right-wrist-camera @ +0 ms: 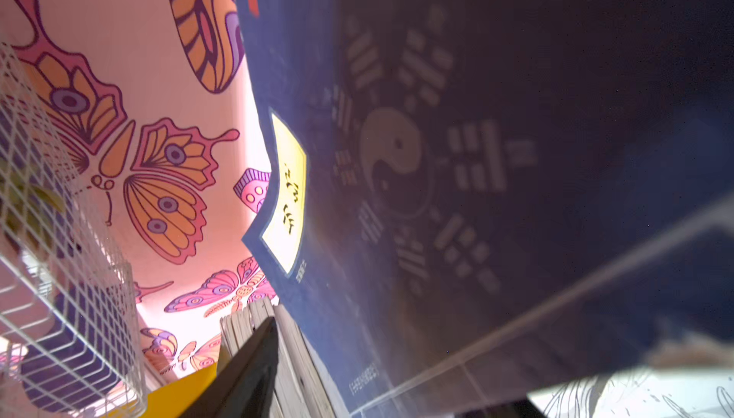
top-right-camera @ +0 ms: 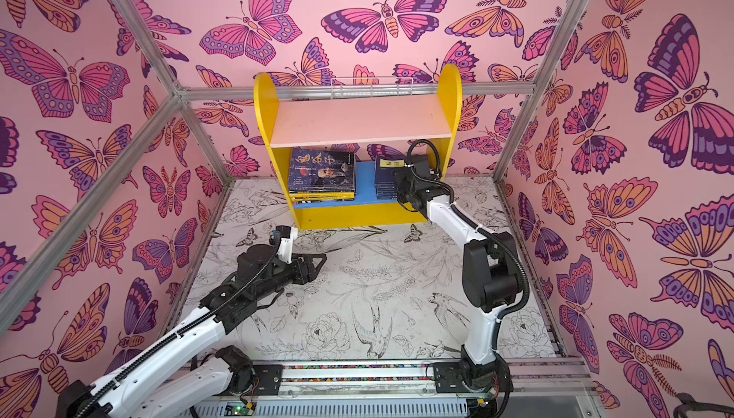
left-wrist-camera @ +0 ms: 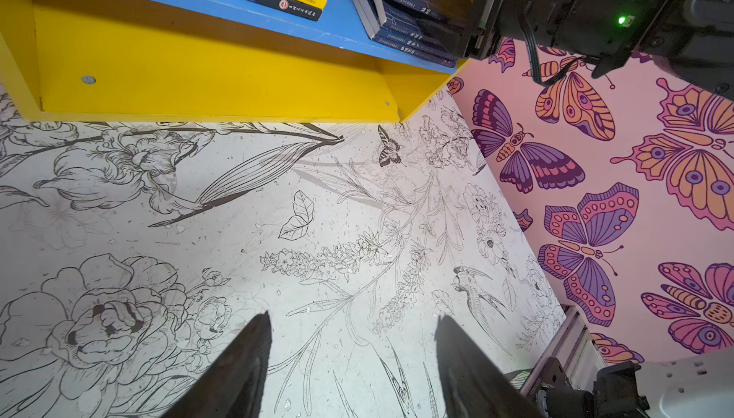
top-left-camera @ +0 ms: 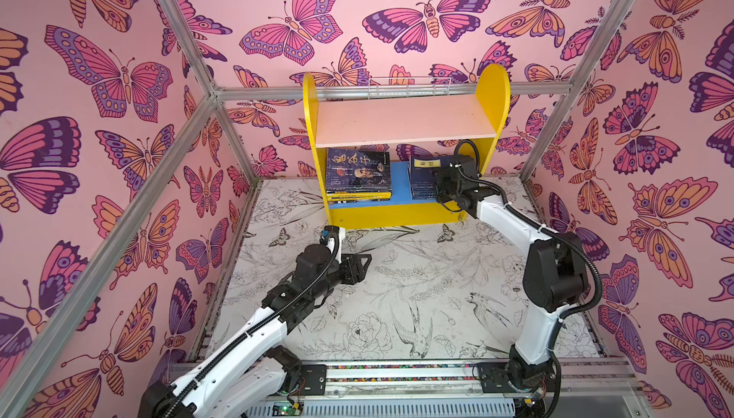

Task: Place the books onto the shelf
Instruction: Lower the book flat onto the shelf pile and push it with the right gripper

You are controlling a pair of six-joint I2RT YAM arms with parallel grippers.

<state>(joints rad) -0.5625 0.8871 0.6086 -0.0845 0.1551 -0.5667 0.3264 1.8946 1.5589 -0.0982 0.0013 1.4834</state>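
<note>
In both top views the left claw [top-left-camera: 363, 263] hangs low over the flower-printed surface [top-left-camera: 417, 297] in front of the shelf [top-left-camera: 405, 213], its jaws standing apart with nothing between them, as the left wrist view confirms. On the blue lower board [top-left-camera: 399, 182], to the left, lies a flat stack of books topped by the dark face-and-calligraphy book [top-left-camera: 357, 172], with yellow-spined ones under it. The title is large brush calligraphy that I cannot read with any certainty. To the right on the same board sits the navy stack [top-left-camera: 423, 183], and the right claw [top-left-camera: 437, 182] is pushed in against it. The right wrist view shows the top navy book [right-wrist-camera: 456, 197] lifted at an angle, with a yin-yang and trigram emblem and a yellow title label [right-wrist-camera: 288, 193] whose characters are blurred. Whether that claw grips or has let go I cannot tell — one finger [right-wrist-camera: 242, 368] lies along the page edges. The surface holds no books, so the last placement looks nearly done; next, free the book so it drops flat, then back out without dragging the stack.
</note>
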